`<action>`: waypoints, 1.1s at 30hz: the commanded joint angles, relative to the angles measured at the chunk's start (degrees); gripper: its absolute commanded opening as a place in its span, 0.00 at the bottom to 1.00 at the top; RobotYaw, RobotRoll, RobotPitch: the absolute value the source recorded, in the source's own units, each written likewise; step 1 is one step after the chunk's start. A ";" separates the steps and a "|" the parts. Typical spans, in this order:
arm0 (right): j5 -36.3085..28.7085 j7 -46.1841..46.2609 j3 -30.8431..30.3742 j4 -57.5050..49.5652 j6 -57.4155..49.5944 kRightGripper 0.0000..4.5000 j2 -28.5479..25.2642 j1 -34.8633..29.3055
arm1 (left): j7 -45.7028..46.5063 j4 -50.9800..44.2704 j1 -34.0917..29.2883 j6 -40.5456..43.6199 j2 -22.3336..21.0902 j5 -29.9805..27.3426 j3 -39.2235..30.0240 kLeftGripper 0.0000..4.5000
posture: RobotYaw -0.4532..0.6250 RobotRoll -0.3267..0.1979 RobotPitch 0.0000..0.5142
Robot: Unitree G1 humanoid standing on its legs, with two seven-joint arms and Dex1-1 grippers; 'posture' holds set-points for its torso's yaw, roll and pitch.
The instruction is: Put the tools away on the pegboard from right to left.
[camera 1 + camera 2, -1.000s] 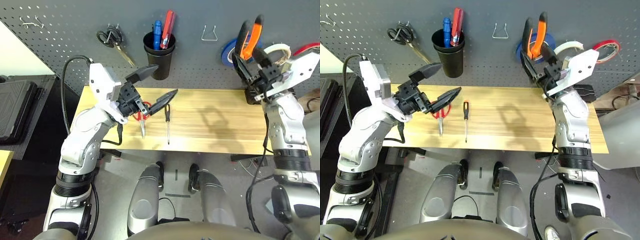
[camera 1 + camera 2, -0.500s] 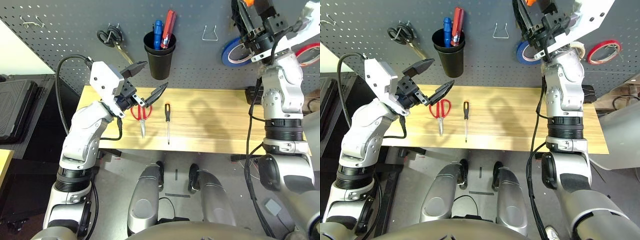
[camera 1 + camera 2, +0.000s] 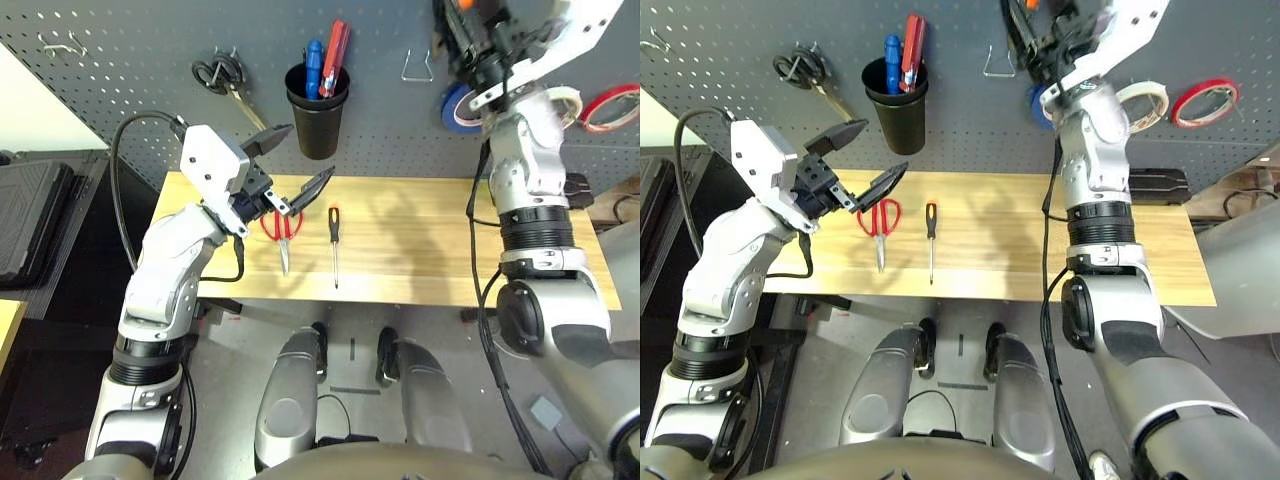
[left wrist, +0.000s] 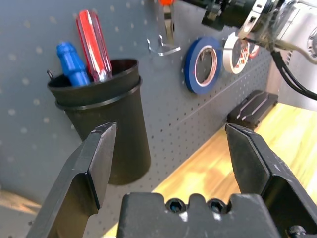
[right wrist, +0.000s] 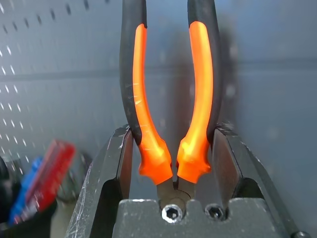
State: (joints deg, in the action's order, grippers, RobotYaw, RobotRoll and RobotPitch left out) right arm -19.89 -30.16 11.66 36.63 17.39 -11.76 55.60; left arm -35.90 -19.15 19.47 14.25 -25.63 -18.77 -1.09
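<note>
My right gripper is raised high against the pegboard, shut on the orange-and-black-handled pliers, close to a bare metal hook. The whitish tape ring hangs on the board to the right of it. On the wooden table lie the red-handled scissors and the slim screwdriver, side by side. My left gripper hovers open well above the scissors, holding nothing.
A black cup on the board holds a blue and a red tool. Black-handled scissors hang at the upper left. A blue tape ring and a red one hang at the right. A black block rests at the table's back right.
My right arm has swung up and to the left with the pliers to the hook. The left gripper shifted slightly, well above the scissors, then held still.
</note>
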 commanded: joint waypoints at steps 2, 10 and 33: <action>1.65 -1.30 -0.20 6.87 5.50 0.56 1.33 2.26 | 0.53 -1.18 -1.15 0.27 -0.32 0.65 0.34 1.00 | 0.64 0.62 0.42; 3.80 0.02 -0.33 13.40 6.16 0.72 2.42 2.00 | 1.13 -1.36 -1.19 0.36 -0.21 0.91 0.62 1.00 | 0.65 0.62 0.42; -4.65 -12.64 -4.69 -32.99 -18.61 1.00 -13.22 -36.09 | 0.28 2.42 -1.75 -1.26 -0.62 3.21 2.09 1.00 | 0.60 0.62 0.43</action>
State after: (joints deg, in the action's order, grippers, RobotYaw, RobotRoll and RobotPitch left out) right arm -23.88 -40.90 7.85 6.57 2.22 -23.11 21.38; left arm -34.98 -17.08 18.71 13.40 -25.84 -16.49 0.02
